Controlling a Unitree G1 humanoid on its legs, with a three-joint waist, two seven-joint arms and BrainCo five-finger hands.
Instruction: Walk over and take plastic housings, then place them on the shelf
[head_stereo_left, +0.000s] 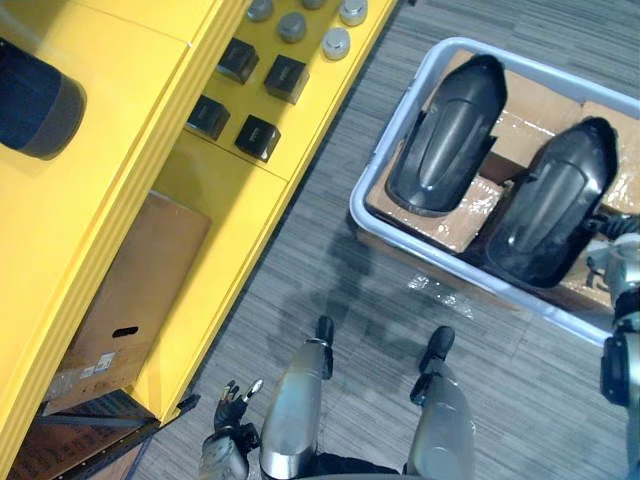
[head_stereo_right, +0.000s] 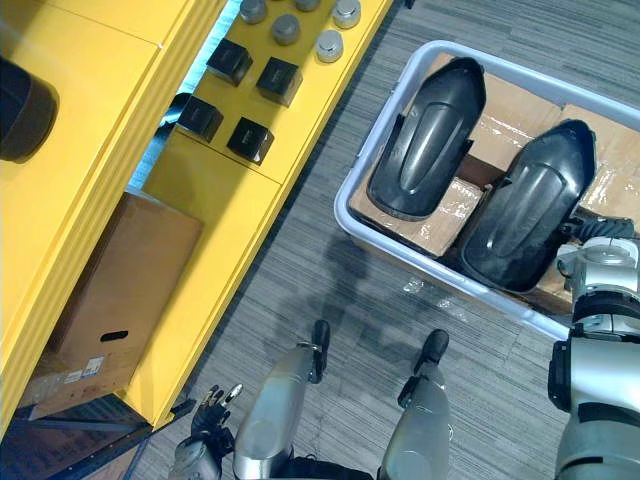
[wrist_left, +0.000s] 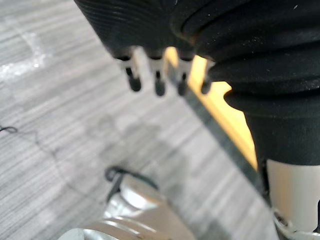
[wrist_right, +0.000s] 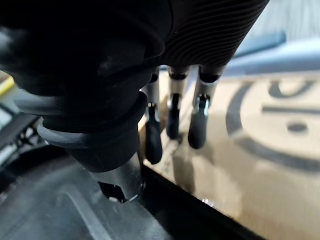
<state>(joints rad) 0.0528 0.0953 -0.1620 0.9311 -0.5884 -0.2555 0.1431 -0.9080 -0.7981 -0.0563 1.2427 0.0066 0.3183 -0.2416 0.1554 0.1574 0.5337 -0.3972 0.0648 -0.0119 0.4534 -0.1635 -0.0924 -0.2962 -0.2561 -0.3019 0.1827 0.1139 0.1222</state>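
While fingers of left hand hang slack and right hand closes on a housing's edge, 2 housings fill a bin on grey carpet.

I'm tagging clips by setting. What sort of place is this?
Probably a factory or warehouse parts area: a yellow shelf unit carrying small black blocks and grey round caps, a pale plastic crate holding two black moulded plastic housings, and a brown cardboard box under the shelf.

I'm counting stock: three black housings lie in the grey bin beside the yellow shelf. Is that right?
No. The left eye view shows two black housings, not three, in the grey bin beside the yellow shelf.
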